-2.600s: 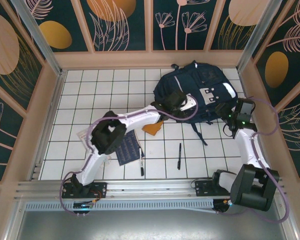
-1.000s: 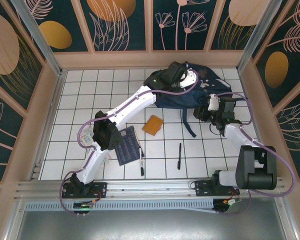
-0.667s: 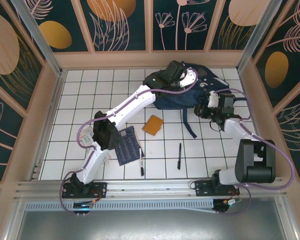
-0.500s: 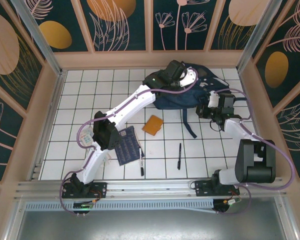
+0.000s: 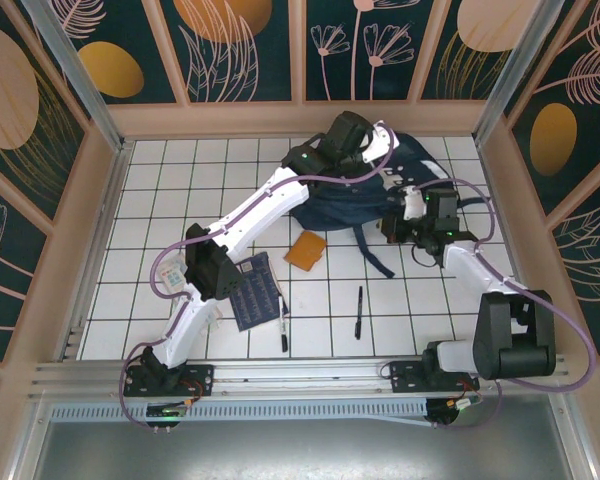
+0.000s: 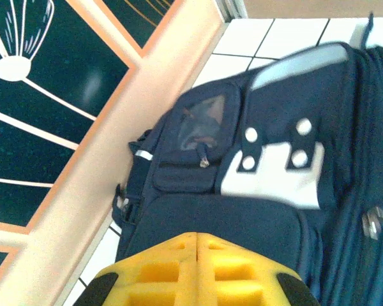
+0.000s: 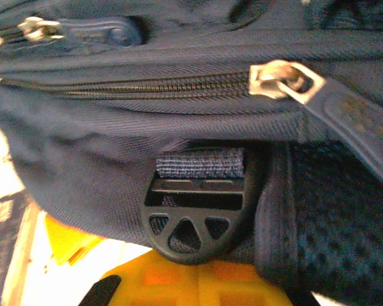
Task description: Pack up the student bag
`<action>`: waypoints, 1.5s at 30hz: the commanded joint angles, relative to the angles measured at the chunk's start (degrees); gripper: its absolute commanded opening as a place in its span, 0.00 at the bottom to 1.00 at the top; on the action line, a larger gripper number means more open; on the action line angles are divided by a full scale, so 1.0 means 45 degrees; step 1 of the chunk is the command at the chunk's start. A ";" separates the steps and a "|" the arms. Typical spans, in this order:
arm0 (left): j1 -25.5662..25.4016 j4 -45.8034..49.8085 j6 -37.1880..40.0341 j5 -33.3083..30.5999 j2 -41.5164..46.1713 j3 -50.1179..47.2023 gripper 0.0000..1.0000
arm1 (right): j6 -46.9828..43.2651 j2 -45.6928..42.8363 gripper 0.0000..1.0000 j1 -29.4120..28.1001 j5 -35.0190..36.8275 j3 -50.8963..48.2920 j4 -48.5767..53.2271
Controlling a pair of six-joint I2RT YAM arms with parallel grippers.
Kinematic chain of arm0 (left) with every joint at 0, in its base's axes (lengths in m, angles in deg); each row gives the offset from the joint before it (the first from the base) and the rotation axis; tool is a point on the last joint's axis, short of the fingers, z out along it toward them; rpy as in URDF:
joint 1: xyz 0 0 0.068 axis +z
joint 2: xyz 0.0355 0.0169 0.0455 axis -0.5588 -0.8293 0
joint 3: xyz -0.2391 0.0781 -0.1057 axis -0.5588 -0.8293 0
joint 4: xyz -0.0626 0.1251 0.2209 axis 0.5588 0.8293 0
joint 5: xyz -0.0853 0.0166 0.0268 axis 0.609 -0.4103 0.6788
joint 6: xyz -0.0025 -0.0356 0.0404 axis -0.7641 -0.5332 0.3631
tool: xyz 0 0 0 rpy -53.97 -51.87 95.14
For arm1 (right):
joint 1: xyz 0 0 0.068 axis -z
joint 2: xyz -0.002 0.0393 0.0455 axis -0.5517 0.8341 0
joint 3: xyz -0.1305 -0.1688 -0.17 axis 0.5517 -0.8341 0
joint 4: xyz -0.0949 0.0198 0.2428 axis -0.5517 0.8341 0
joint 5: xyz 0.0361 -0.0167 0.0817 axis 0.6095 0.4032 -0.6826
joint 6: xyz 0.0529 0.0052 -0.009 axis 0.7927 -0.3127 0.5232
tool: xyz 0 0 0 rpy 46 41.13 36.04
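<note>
- White tiled table (image 5: 180, 200): glossy square tiles, walled by peach-framed panels.
- Student bag (image 5: 345, 205), a large navy-blue woven-fabric backpack: it sits at the table's far right corner. It lay flat and spread 2.6 seconds ago. It is now bunched and narrower, with its long axis running left to right along the table's far edge. A dark strap trails toward the table's middle.
- Left gripper (image 6: 195, 237): its moulded yellow fingers are pressed together with no gap at the bag's edge. Whether fabric is pinched between them cannot be told. It has risen higher above the table.
- Right gripper (image 7: 198, 273): it has come in from the table's right edge and is now against the bag's near side. It is closed.
- Dark-blue patterned booklet (image 5: 255, 290), orange square card (image 5: 306, 250), black pen (image 5: 359, 312) and second pen (image 5: 283, 326): all unmoved on the table's near middle.
- White-grey patch (image 6: 274, 178): smooth, with round white studs, on the bag's front.
- Black plastic buckle (image 7: 195, 217): rounded, threaded with ribbed webbing.
- Silver zipper pull (image 7: 284, 80): metal, on a closed zip.
</note>
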 commanded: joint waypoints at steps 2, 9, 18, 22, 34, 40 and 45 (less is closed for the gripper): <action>0.0044 -0.0198 -0.0609 0.0454 -0.0253 0.0312 0.00 | 0.0398 -0.0058 0.00 -0.0498 -0.2350 0.0044 -0.0603; 0.0113 0.1280 -0.2279 0.1770 0.0420 -0.1364 0.21 | 0.1937 0.1100 0.00 -0.0705 -0.2820 0.0185 -0.0917; 0.0850 -0.5347 -0.6513 0.2881 0.7427 -1.3497 0.47 | 0.2525 0.2634 0.03 -0.0902 -0.3109 0.0906 0.0116; 0.0748 -0.7159 -0.7732 0.4518 0.8203 -1.6212 0.52 | 0.2401 0.3002 0.00 -0.0896 -0.2935 0.1472 0.0815; -0.0436 -1.0145 -0.7567 0.4461 0.6582 -1.7835 0.52 | 0.2082 0.4173 0.11 -0.1232 -0.2823 0.2329 0.2677; -0.0434 -1.1798 -0.6725 0.4070 0.5988 -1.8659 0.53 | 0.2343 0.3690 0.22 -0.1211 -0.2624 0.2247 0.2954; -0.0443 -1.2817 -0.6690 0.4195 0.5366 -1.8526 0.53 | 0.2437 0.2845 0.32 -0.1031 -0.2283 0.2257 0.3508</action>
